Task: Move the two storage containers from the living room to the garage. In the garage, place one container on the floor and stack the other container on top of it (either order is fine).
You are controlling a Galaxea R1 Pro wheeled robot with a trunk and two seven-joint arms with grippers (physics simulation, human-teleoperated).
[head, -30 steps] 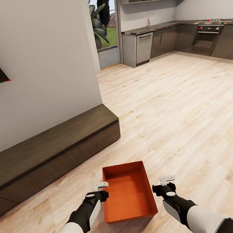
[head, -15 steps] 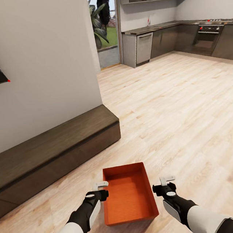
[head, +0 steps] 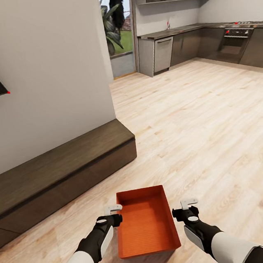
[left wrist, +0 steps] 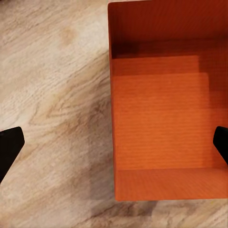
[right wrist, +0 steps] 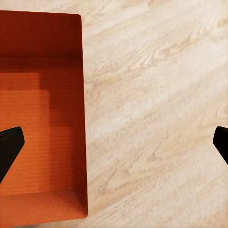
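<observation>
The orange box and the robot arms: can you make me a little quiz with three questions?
1. True or false: the storage container has something inside.
2. What floor is it on: A grey concrete, B light wood planks, C carpet?
3. Fill in: the container sits ____ the left end effector and the right end effector.

Key: 1 false, it is empty. 2 B. 3 between; both are open.

No text, label or number seems readable anywhere, distant kitchen surfaces being too small.
</observation>
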